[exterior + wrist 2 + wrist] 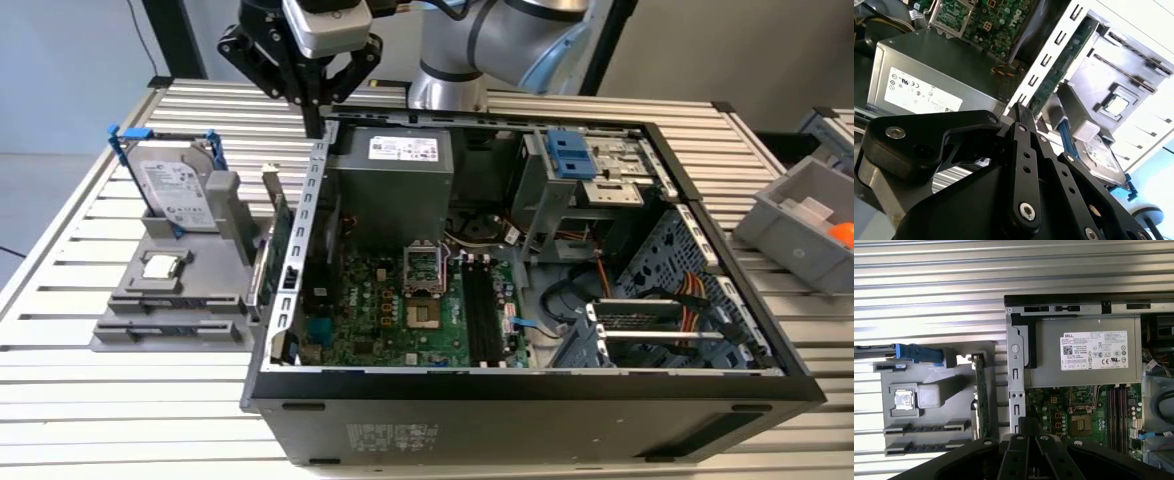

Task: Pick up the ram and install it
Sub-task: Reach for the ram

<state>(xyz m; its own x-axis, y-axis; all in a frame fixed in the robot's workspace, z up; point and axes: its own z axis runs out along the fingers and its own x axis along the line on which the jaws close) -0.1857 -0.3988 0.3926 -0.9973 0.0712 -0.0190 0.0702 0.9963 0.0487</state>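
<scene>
The ram [280,255] sits in the long dark slots at the front of the grey holder [160,315], just outside the open computer case's wall on the exterior view's left. It also appears in both wrist views [1061,65] [981,395]. My gripper [316,122] hangs above the case's back corner on that side, higher than the ram and farther back. Its black fingers meet at a point in both wrist views [1021,112] [1026,424], shut with nothing between them. The black motherboard slots [481,310] [1116,410] lie inside the case.
A silver hard drive [174,190] in a blue-tabbed frame and a small square processor chip [160,267] sit in the same holder. A power supply [394,180] fills the case's back. A grey bin [801,220] stands at the exterior view's right on the slatted table.
</scene>
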